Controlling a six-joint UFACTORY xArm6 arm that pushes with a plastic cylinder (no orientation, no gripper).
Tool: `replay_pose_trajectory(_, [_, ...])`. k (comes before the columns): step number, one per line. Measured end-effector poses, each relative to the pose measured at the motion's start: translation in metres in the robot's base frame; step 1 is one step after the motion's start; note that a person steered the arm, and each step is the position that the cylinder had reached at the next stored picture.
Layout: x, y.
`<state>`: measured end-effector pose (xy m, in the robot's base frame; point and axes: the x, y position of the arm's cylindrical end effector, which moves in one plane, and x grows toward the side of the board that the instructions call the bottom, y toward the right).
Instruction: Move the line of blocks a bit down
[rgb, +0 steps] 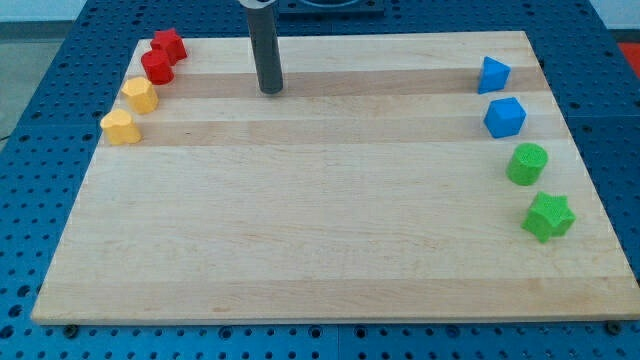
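My tip (271, 90) rests on the wooden board near the view's top, left of centre. To its left a slanted line of blocks runs along the board's left edge: a red star (169, 44) at the top, a red cylinder (157, 67) below it, a yellow hexagon-like block (140, 95), then a yellow heart (120, 127) lowest. The tip stands about a hundred pixels to the right of the red cylinder and touches no block.
Along the board's right side a second line stands: a blue triangular block (493, 74), a blue cube-like block (505, 117), a green cylinder (526, 163) and a green star (549, 216). The wooden board (320, 230) lies on a blue perforated table.
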<state>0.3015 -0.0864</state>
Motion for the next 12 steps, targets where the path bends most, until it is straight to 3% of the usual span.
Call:
replay_pose_trajectory(1, [0.0, 0.0])
replay_pose_trajectory(3, [0.062, 0.033])
replay_pose_trajectory(5, [-0.099, -0.011])
replay_pose_trajectory(11, [-0.107, -0.146])
replay_pose_trajectory(12, [-0.075, -0.154])
